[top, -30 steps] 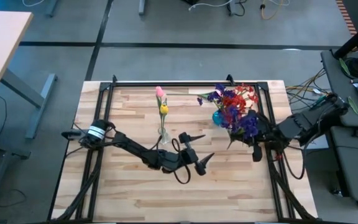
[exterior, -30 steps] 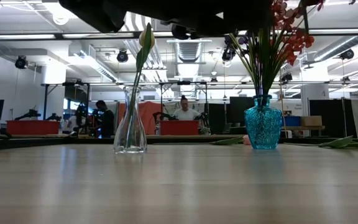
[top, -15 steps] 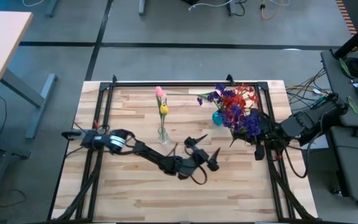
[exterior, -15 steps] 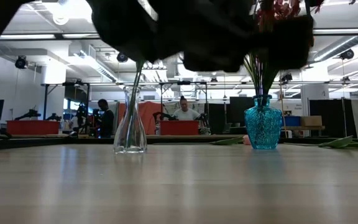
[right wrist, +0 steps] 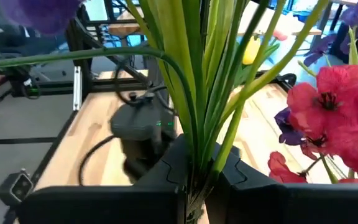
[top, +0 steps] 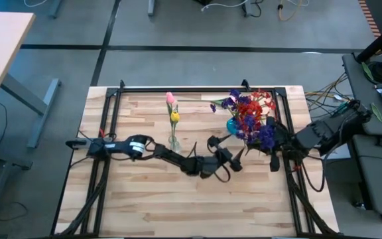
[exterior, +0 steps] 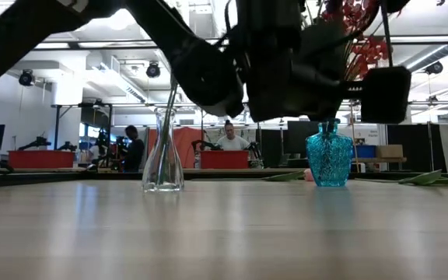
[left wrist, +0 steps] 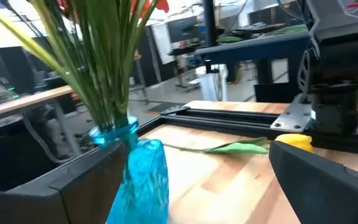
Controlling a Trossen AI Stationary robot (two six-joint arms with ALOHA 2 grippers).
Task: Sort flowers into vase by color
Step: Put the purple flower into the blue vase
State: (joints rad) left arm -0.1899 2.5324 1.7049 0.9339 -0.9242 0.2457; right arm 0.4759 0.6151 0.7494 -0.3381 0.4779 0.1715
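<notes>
The high view looks straight down on the whole pale wooden worktop (top: 144, 199). The low view sits at worktop level, facing the room. Both share the clear glass vase (top: 174, 143) (exterior: 162, 159) and turquoise glass vase (exterior: 329, 158). The left wrist view is close beside that turquoise vase (left wrist: 138, 180); the right wrist view looks closely into green stems (right wrist: 197, 81).

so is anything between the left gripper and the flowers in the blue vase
Nothing visible. The left gripper is open beside the blue vase, and its wrist view looks straight at the green stems with no object in front. The right gripper already holds those stems on the far side.
</notes>
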